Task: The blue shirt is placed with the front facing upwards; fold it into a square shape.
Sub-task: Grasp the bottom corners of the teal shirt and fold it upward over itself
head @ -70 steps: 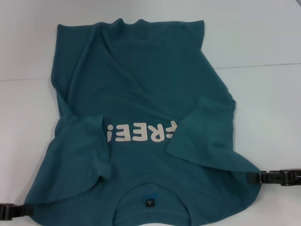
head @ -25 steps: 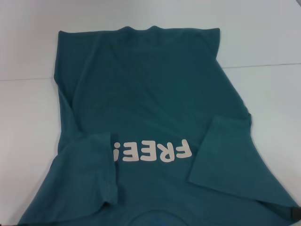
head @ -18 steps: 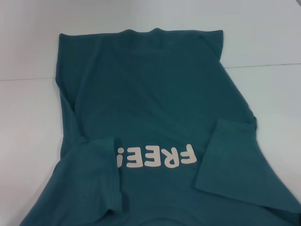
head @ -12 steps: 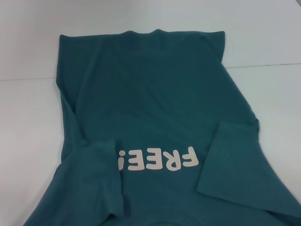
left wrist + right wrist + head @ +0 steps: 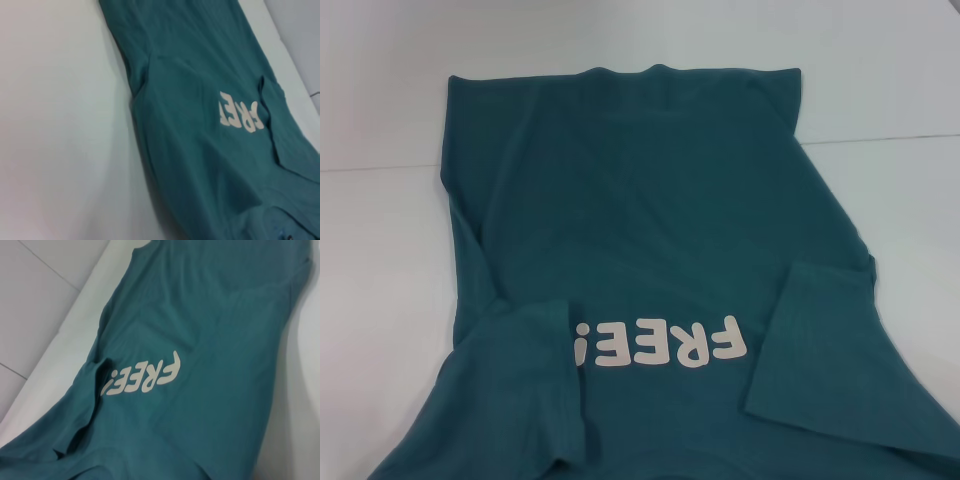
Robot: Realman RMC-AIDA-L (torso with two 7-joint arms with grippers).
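The blue shirt (image 5: 640, 200) lies front up on the white table (image 5: 380, 260), its hem at the far side. Its near part runs past the head view's bottom edge, so the collar and neck label are out of view. The off-white "FREE!" lettering (image 5: 660, 345) reads upside down. Both short sleeves are folded in over the front, one on the left (image 5: 520, 390) and one on the right (image 5: 830, 350). The shirt also shows in the left wrist view (image 5: 200, 125) and the right wrist view (image 5: 215, 390). Neither gripper shows in any view.
A seam line (image 5: 880, 140) crosses the table behind the shirt. Bare white table lies on both sides of the shirt. The right wrist view shows the table's edge with grey tiled floor (image 5: 40, 290) beyond it.
The shirt has slid toward me and pulled flatter. The lettering and sleeves have moved down in the head view. Both grippers, earlier at the shoulders, have left the view.
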